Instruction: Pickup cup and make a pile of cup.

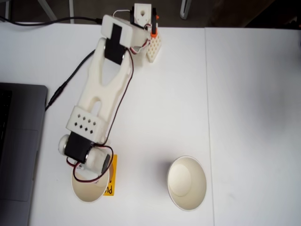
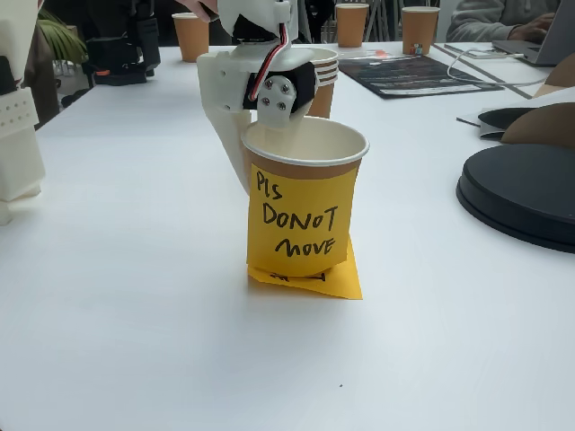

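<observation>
A paper cup with a white inside stands at the lower left in a fixed view. Close up, the cup carries a yellow handwritten note on its front. A second yellow note lies flat under it. My gripper sits over the cup's rim. Its jaws straddle the cup wall, with one white finger down the outside and the other hidden inside, so my gripper looks shut on the cup. I cannot tell whether the base is off the table. A second white cup stands alone to the right.
A laptop lies at the left edge, and a black cable runs to the arm. A table seam runs right of the second cup. Black round discs sit at the right. Brown cups stand far back.
</observation>
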You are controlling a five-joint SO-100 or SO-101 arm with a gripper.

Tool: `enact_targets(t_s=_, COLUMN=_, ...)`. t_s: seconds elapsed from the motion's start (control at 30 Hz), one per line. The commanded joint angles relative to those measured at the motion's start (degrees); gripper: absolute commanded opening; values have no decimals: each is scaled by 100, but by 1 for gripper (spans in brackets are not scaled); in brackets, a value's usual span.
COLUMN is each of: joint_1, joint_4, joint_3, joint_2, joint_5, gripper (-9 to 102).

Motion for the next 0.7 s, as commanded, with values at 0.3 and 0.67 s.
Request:
enact_targets(t_s=0.3, joint_1=-316, joint_4=62, joint_3=-422, joint_2=2092, joint_5=26, gripper=-7)
enact_targets(t_s=0.67, joint_1=-1248, joint_4=0, joint_3=-475, joint_2=3261, joint_5=35, gripper=-7)
